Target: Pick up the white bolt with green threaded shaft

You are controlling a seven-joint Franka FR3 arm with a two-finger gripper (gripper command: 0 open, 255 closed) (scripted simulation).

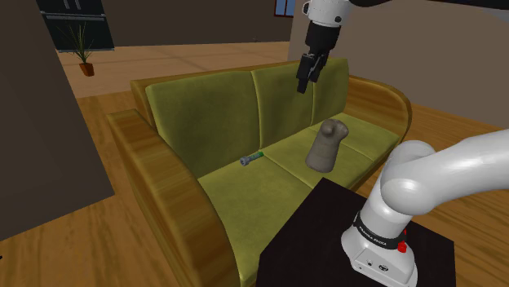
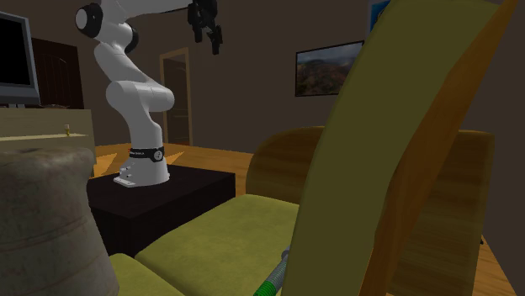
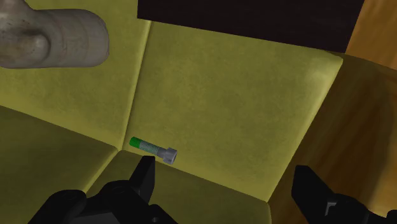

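The black box stand [image 1: 314,232] is before an olive-green sofa with wooden frame [image 1: 236,114]. On its seat stands a grey lumpy object [image 1: 328,144]. Well apart from it, close to the backrest, lies the small grey-headed bolt with green-ended shaft [image 1: 252,158]. High above hangs the black gripper [image 1: 303,84], its fingers wide apart and holding nothing.

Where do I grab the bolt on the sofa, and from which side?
I'd take the bolt across its shaft, behind the head, coming from above with the open gripper: it lies flat on the seat cushion, so only its sides are free.
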